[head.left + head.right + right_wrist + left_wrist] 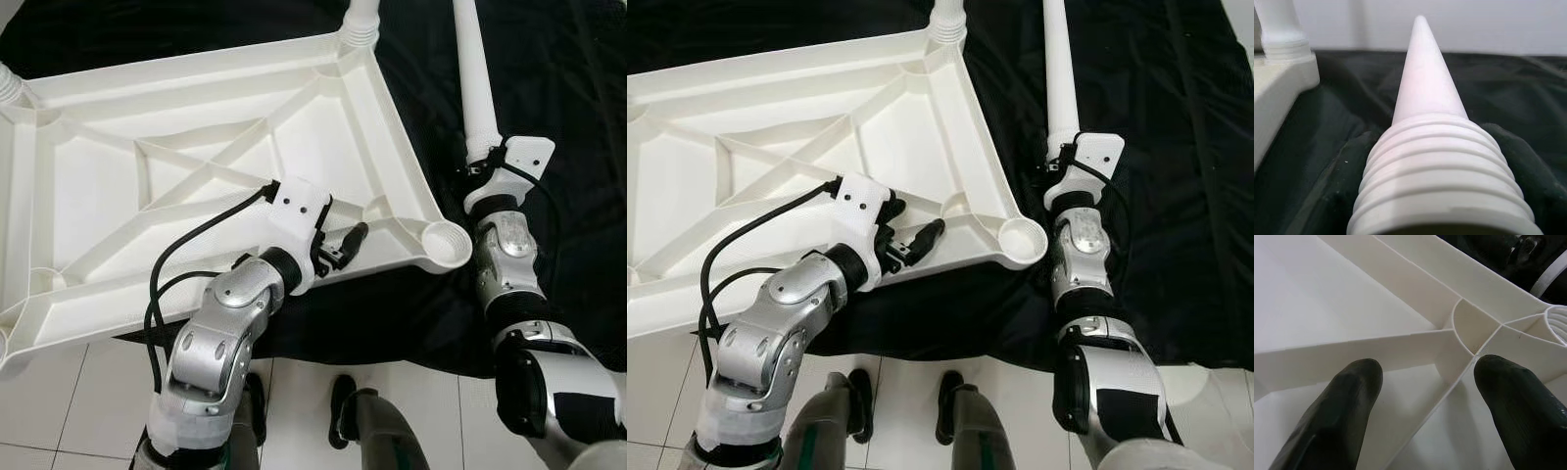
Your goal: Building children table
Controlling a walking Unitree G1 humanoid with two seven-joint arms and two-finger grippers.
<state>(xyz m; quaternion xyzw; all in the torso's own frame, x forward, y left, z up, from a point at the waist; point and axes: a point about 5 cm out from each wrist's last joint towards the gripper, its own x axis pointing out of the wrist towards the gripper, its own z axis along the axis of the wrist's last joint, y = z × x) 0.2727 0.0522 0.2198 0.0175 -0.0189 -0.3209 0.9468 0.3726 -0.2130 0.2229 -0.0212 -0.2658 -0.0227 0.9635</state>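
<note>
Upturned tabletop (pixel 196 127) on black cloth (pixel 578 88); empty socket (pixel 448 241) near right. Right gripper (pixel 482 155) clamps leg (pixel 474 69); left gripper (pixel 338 245) spread over ribs. Risk: leg cross-threading if tilted.

A black cloth (pixel 578 88) lies spread over a table, rumpled into soft folds. Along its near edge, pale floor tiles (pixel 59 392) with thin grey grout lines show. Beyond the cloth stands a plain light wall (pixel 1488 24), evenly lit.
</note>
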